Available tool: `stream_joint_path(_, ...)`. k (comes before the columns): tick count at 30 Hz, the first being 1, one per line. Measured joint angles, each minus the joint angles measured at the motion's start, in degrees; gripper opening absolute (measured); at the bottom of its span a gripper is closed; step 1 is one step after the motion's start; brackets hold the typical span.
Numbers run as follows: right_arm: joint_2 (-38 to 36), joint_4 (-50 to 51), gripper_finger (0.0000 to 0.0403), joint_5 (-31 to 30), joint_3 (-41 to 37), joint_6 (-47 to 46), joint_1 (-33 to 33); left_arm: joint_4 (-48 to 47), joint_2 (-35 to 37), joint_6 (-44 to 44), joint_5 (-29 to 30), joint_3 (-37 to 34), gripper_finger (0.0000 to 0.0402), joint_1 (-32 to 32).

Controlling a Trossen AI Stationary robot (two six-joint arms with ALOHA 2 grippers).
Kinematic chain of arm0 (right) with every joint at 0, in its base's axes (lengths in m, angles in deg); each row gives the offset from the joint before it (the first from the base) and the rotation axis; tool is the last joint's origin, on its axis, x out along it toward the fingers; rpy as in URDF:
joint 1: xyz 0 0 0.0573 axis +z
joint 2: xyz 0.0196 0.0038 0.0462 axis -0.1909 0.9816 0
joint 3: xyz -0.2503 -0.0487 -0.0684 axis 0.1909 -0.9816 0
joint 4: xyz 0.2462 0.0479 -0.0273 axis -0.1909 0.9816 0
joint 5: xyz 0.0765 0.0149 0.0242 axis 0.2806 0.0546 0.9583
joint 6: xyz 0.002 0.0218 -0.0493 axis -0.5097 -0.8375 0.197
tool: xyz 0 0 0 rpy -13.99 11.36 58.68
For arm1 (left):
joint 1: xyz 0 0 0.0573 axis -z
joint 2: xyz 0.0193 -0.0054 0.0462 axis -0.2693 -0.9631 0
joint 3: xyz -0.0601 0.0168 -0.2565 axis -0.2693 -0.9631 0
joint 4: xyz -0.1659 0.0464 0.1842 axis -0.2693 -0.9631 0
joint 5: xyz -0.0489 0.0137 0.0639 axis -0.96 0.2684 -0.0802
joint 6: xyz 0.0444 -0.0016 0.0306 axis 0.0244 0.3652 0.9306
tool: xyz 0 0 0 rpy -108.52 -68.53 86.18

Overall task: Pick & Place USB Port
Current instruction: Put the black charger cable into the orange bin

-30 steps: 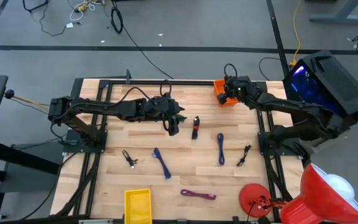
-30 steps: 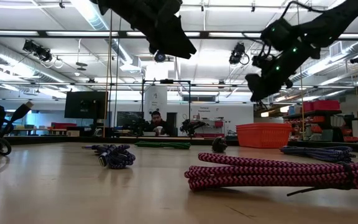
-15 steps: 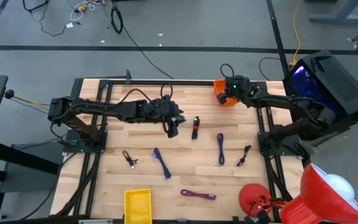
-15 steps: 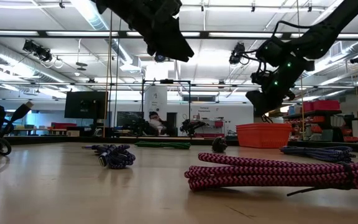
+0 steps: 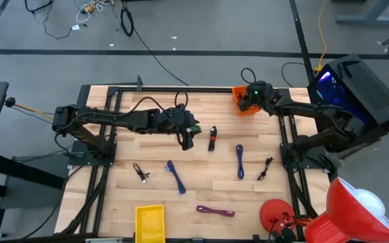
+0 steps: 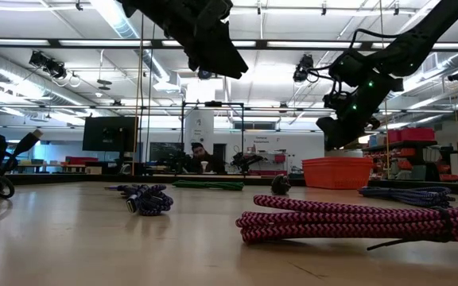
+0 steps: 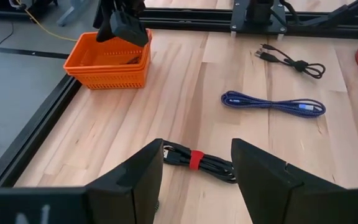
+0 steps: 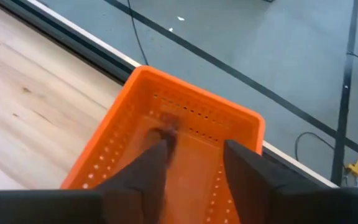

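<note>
Two claws are mine, and both stand released. My right claw [image 5: 250, 99] hovers over the orange basket [image 5: 242, 106] at the desk's one o'clock corner; in its wrist view my fingers [image 8: 143, 177] are spread above the basket's floor, where a small dark blur lies near the perforated wall, too unclear for me to name. My left claw [image 5: 187, 140] hangs above the middle of the desk [image 5: 154, 148], its fingers [image 7: 135, 177] parted with nothing between them.

Just at three o'clock from that left claw lies the black cable with the red tie [image 5: 212, 138], a coiled USB lead. In the high view its long axis runs twelve to six, close to straight, with its connector end toward twelve. In my left wrist view the same bundle [image 7: 199, 164] sits flat on the wood just beyond my fingertips, untouched.

Farther toward three o'clock a blue cable [image 5: 239, 162] lies with its length also twelve to six, and a thin black cable [image 5: 265, 169] lies beyond it near the desk's right rail. At the six o'clock edge are a purple cable [image 5: 215, 211] lying nine to three and a yellow bin [image 5: 150, 223]. Toward seven o'clock lie another blue cable [image 5: 175, 177], slanted eleven to five, and a small black cable [image 5: 140, 172].
</note>
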Motion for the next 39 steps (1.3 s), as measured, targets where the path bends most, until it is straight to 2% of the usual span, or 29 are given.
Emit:
stream_joint_path(2, 0.0, 0.0, 0.0184, -0.4, 0.0, -0.4, 0.0, -0.1, 0.0, 0.0, 0.0, 0.0, 0.0195, 0.0)
stream_joint_path(4, 0.0, -0.3, 0.0191, 1.8, 0.0, -1.6, 0.0, -0.2, 0.0, 0.0, 0.0, 0.0, 0.0195, 0.0)
stream_joint_path(10, 0.0, -1.6, 0.0194, 17.2, 0.0, -4.2, 4.0, -2.5, 0.0, -0.5, 0.0, -0.2, 0.0195, 0.0)
stream_joint_path(13, 0.0, -1.8, 0.0189, 19.4, 0.0, -4.3, 9.0, -3.9, 0.0, -1.8, 0.0, -0.2, 0.0195, 0.0)
stream_joint_path(23, -0.5, -15.3, 0.018, 19.0, 0.0, -3.0, 26.8, -4.3, -4.3, -12.2, 2.2, -0.3, 0.0195, 0.0)
stream_joint_path(31, -7.2, -17.0, 0.018, 5.4, 0.0, 2.8, 34.0, 2.9, -12.9, -24.0, 4.2, -0.3, 0.0195, -0.5)
stream_joint_path(36, -13.2, -17.1, 0.018, 1.8, 0.0, 5.9, 36.7, 7.4, -19.1, -31.1, 3.5, -0.3, 0.0195, -0.9)
stream_joint_path(39, -15.7, -16.1, 0.018, -0.6, 0.0, 7.5, 37.7, 12.2, -22.4, -35.0, 0.1, -0.3, 0.0195, -1.5)
